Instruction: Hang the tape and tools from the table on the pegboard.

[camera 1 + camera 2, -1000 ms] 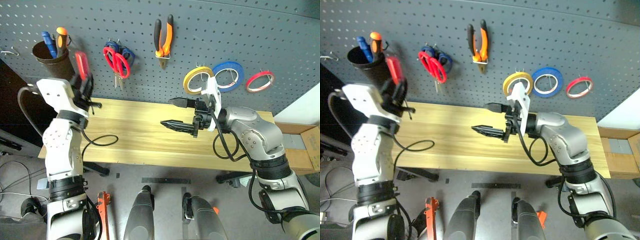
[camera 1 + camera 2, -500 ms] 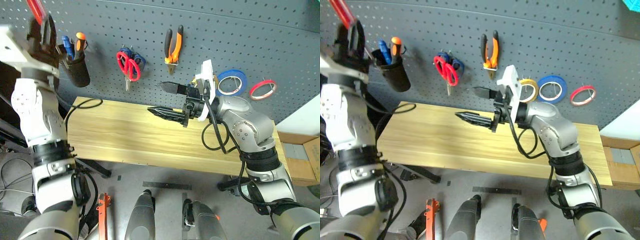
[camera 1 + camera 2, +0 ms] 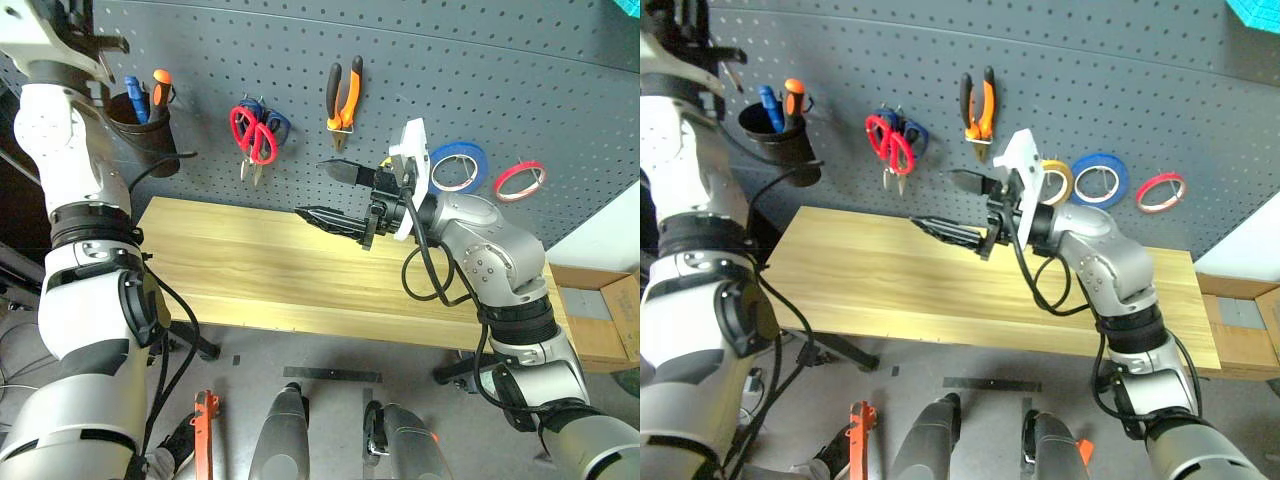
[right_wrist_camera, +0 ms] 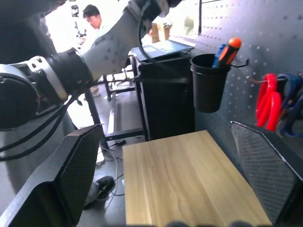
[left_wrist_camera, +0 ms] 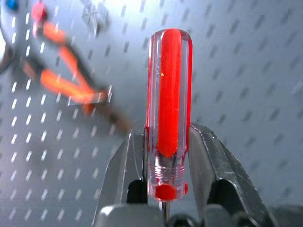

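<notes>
I have lifted the left gripper (image 5: 163, 208), clamped on the red-handled screwdriver (image 5: 168, 111), to above the black cup (image 3: 140, 125) on the pegboard (image 3: 500, 90); right gripper (image 3: 345, 195) idles, jaws apart.

Head stereo pair looking down over table (image 3: 250, 270) and pegboard (image 3: 480, 80), left wrist view close, facing pegboard, right wrist view looking across table

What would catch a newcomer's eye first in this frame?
The red-handled screwdriver, clamped upright in the left gripper close to the pegboard. Then the right gripper, jaws wide open above the bare table. Behind it hang pliers, scissors and the red tape.
</notes>
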